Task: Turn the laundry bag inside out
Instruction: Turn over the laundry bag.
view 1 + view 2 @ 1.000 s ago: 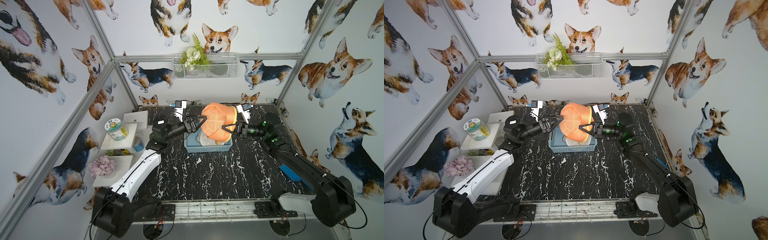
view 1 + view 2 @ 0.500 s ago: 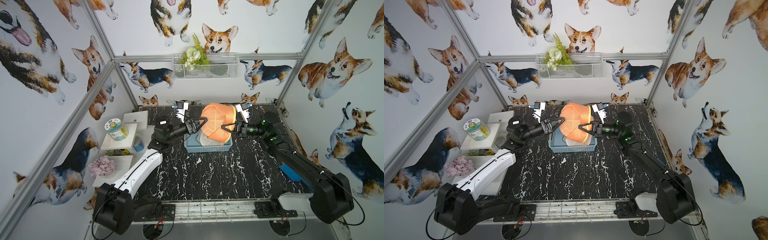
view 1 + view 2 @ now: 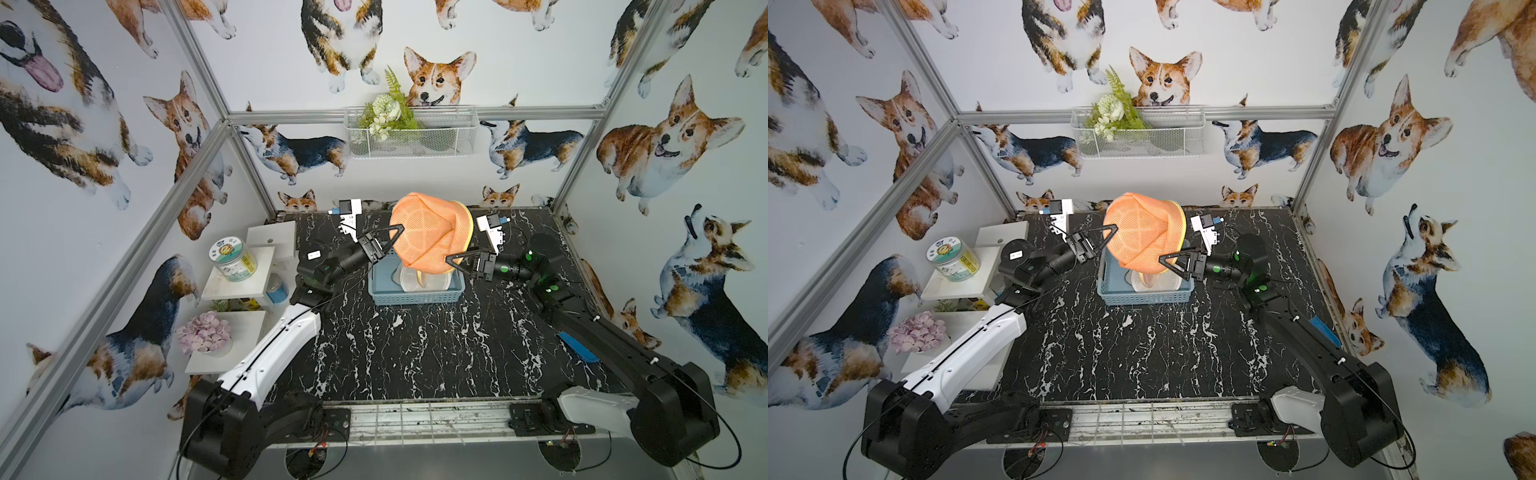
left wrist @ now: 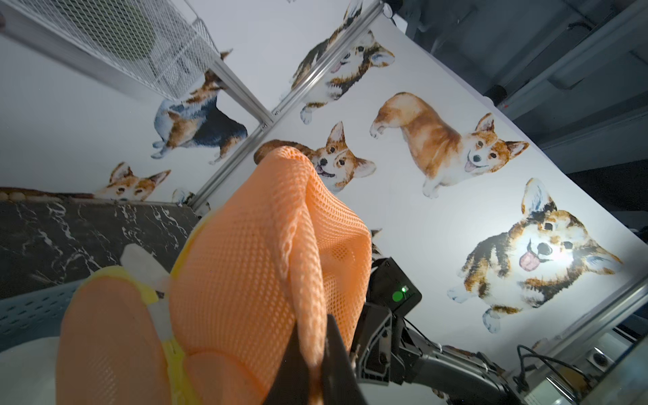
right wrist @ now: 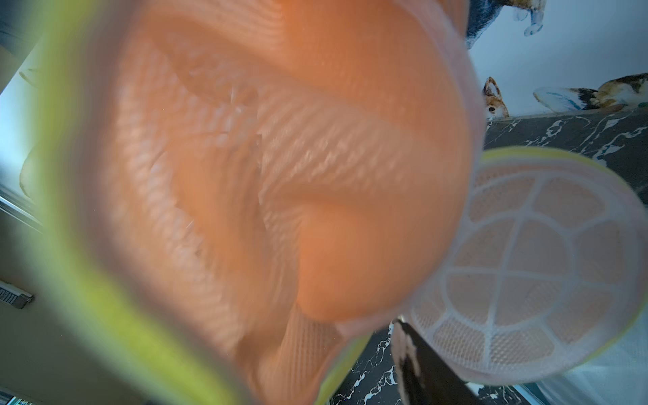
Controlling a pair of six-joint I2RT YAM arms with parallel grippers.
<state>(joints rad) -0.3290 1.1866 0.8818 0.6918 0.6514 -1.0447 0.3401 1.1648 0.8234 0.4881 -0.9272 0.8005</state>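
The laundry bag is orange mesh with a yellow rim, held up above the blue basket. My left gripper is shut on a raised fold of the mesh at the bag's left side. My right gripper is at the bag's lower right edge. Its jaws stand apart. In the right wrist view only one dark finger shows. Blurred mesh and yellow rim cover the other. The bag's round white-ribbed end panel hangs beside it.
White shelves on the left carry a jar and purple flowers. A wire basket with a plant hangs on the back wall. A blue object lies at the table's right edge. The black marble table stretches in front.
My left gripper has moved in and closed on a fold of the mesh. My right gripper, shut on the bag before, has opened.
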